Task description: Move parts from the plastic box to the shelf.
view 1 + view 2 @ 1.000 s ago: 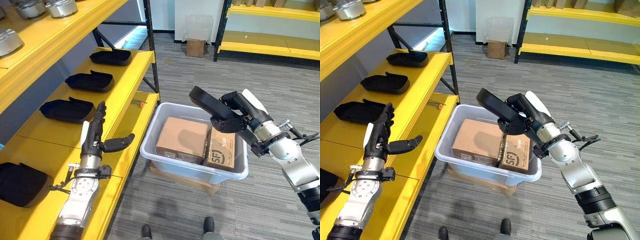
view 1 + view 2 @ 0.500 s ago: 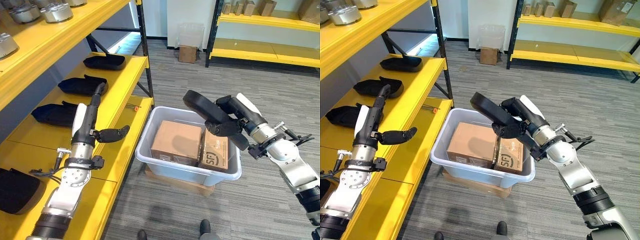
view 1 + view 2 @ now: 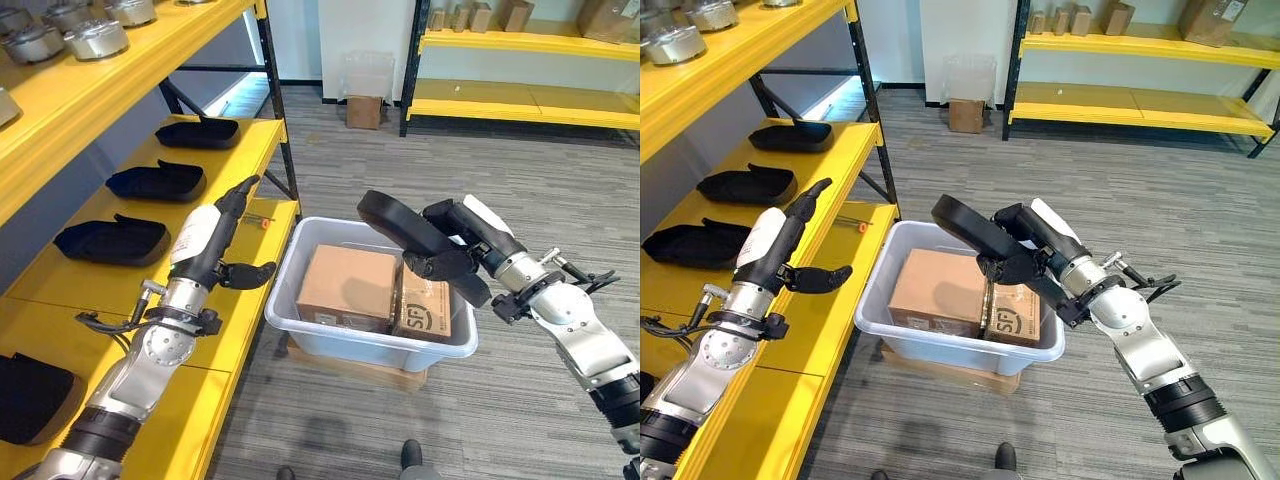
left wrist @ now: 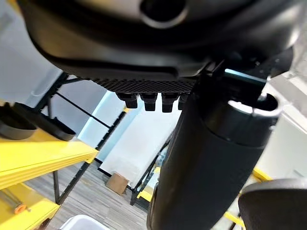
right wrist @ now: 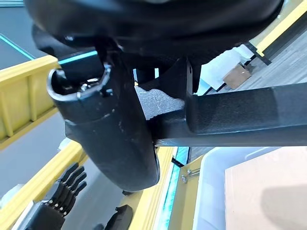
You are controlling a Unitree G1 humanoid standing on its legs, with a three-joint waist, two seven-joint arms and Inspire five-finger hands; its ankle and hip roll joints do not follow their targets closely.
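My right hand (image 3: pixel 472 238) is shut on a long black part (image 3: pixel 402 224) and holds it in the air above the grey plastic box (image 3: pixel 368 346). In the right wrist view the part (image 5: pixel 249 117) is pinched against the thumb (image 5: pixel 110 129). The box holds two cardboard cartons (image 3: pixel 346 288). My left hand (image 3: pixel 206 242) is open over the front edge of the yellow shelf (image 3: pixel 250 215), left of the box, fingers straight and thumb out, holding nothing. Three black parts (image 3: pixel 110 240) (image 3: pixel 155 182) (image 3: pixel 197 133) lie in a row on that shelf.
Another black part (image 3: pixel 30 395) lies at the shelf's near left end. Metal parts (image 3: pixel 95 38) stand on the upper shelf. A black upright post (image 3: pixel 278 130) stands by the box. A flat board (image 3: pixel 350 366) lies under the box. Across the floor are a small carton (image 3: pixel 364 110) and a second yellow rack (image 3: pixel 530 70).
The camera has shifted. My left hand has risen a little and swung towards the box. My right hand still holds the black part above the box.
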